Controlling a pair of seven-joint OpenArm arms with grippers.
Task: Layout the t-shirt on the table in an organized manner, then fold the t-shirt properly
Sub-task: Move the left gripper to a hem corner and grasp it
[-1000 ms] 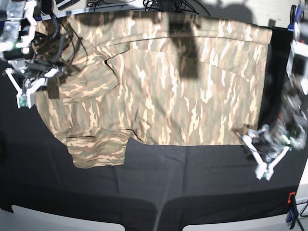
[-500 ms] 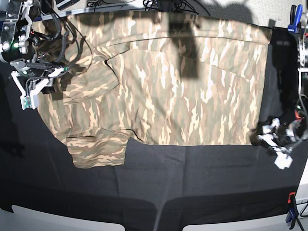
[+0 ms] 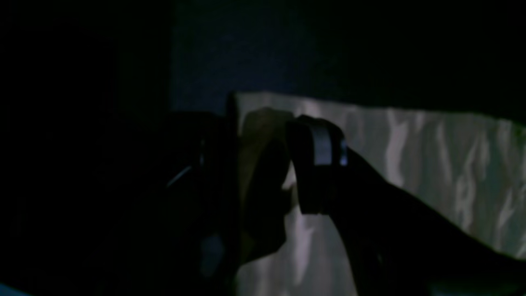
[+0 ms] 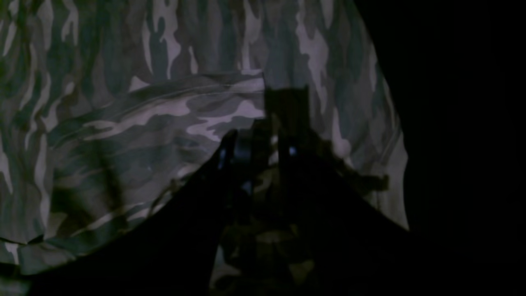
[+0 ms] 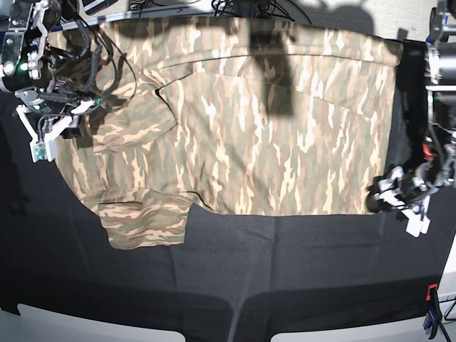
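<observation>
The camouflage t-shirt [image 5: 271, 128] lies spread over the far half of the black table [image 5: 271, 278]. One sleeve [image 5: 142, 224] sticks out at its near left. My right gripper [image 5: 44, 132] sits at the shirt's left edge, its jaws nearly together with nothing between them in the right wrist view [image 4: 267, 139]. My left gripper [image 5: 399, 203] is at the shirt's near right corner. In the dark left wrist view its fingers stand apart [image 3: 271, 139] over the hem [image 3: 431, 156], and nothing shows gripped.
A blue clamp [image 5: 433, 32] is at the far right edge of the table, and a red and blue clamp [image 5: 429, 313] at the near right. Cables [image 5: 235, 7] run behind the far edge. The table's pale front edge [image 5: 92, 322] shows at the bottom.
My left gripper has moved down and in from the bare cloth to the shirt's near right corner. My right gripper shifted slightly to the right and then stayed still.
</observation>
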